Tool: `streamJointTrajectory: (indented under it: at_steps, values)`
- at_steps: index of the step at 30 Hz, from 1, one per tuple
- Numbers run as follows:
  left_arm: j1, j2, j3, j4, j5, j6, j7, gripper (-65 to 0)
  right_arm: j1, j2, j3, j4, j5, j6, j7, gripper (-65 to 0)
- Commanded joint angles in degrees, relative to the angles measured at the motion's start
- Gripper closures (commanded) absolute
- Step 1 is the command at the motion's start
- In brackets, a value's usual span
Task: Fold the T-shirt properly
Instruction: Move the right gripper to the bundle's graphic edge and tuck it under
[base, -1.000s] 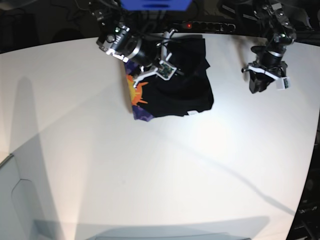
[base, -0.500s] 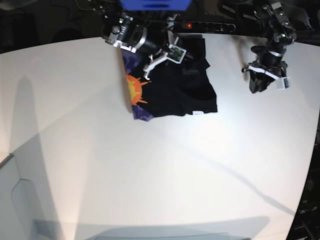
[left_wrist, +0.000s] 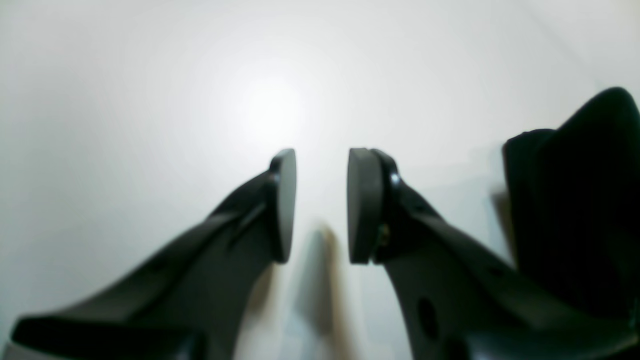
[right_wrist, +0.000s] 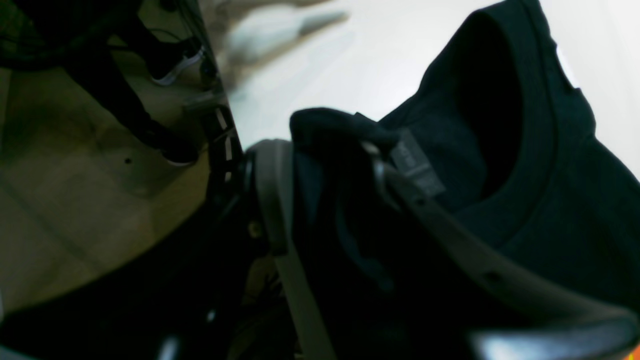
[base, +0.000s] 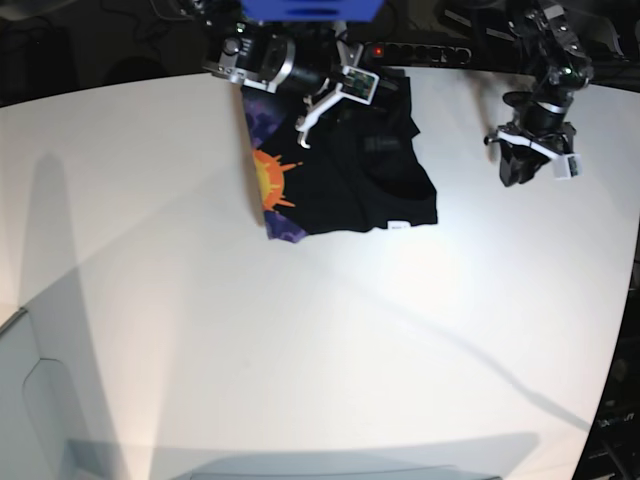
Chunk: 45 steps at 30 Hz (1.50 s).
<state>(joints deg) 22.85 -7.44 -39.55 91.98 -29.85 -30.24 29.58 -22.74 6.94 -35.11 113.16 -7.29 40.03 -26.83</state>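
The black T-shirt (base: 360, 170) lies folded near the table's far edge, with an orange sun (base: 270, 178) and purple print along its left side and a small white tag (base: 397, 226) at its front right corner. My right gripper (base: 335, 105) is over the shirt's far edge. In the right wrist view it (right_wrist: 322, 150) stands open, a bunch of black collar cloth (right_wrist: 450, 165) lying loose between its fingers. My left gripper (base: 525, 168) hangs to the shirt's right, apart from it. In the left wrist view it (left_wrist: 322, 200) is open, with only white table between the pads.
A power strip (base: 420, 50) with a red light runs along the far edge behind the shirt, under a blue block (base: 310, 8). The white table (base: 300, 330) stretches toward the front. A pale panel (base: 30, 400) sits at the lower left. The left wrist view shows a dark blurred shape (left_wrist: 565, 215) on its right.
My right gripper has carried the shirt's upper edge toward the far side, and its jaws have parted. The cloth now lies flatter and wider, showing the tag. The left arm has not moved.
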Motion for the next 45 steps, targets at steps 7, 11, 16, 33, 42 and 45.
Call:
streamJointTrajectory:
  at_steps: [7,11,16,33,42,45]
  values:
    - [-0.21,-0.51,-0.32,1.16,-0.79,-0.66,-1.41,-17.6,1.86,-1.8,3.68,1.34,1.27,-0.03,1.91,-20.7]
    - [0.14,-0.51,-0.41,1.25,-0.79,-0.66,-1.41,-17.6,1.78,-3.2,6.06,2.57,1.27,-0.03,1.99,-20.7]
    - [0.31,-0.51,-0.41,1.25,-0.79,-0.66,-1.41,-17.6,1.78,-3.29,5.88,2.92,1.27,-0.03,1.99,-20.7]
    - [0.4,-0.34,-0.41,1.25,-0.79,-0.57,-1.41,-17.6,9.6,-9.45,24.96,-4.9,1.18,-0.03,1.64,-20.6]
    - [0.4,-0.34,-0.41,1.25,-0.79,-0.57,-1.41,-17.6,13.73,-9.71,33.14,-14.66,1.27,-0.03,1.91,-20.6]
    - [0.4,-0.34,-0.41,1.25,-0.79,-0.57,-1.41,-17.6,14.17,-9.71,36.12,-15.89,1.27,-0.03,1.91,-20.7]
